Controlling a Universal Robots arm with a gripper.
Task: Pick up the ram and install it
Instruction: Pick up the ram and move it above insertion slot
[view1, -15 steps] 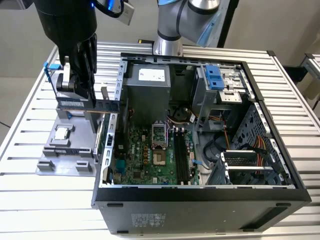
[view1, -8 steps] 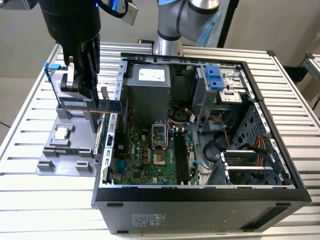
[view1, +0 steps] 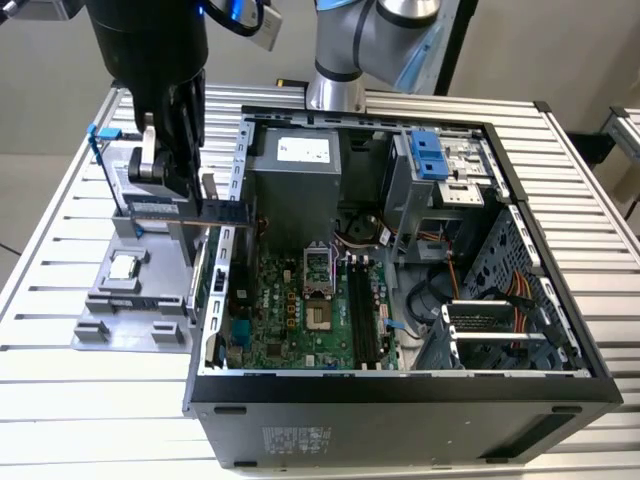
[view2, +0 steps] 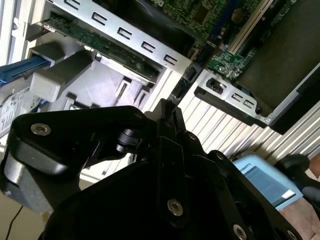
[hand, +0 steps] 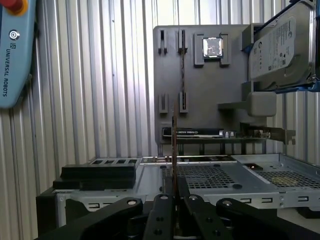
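Up close, the black gripper (hand: 174, 199) is squeezed tight on the ram (hand: 174, 150), a thin stick seen edge-on. It hangs over the gray tray (hand: 200, 85), beside the open computer case (view1: 400, 415). The ram looks light and stiff but easy to break, so holding its flat sides seems best

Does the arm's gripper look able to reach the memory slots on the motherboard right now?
Probably yes. The case lies open and the memory slots sit uncovered beside the processor socket. The gripper, shut on the ram, hangs outside over the grey tray.
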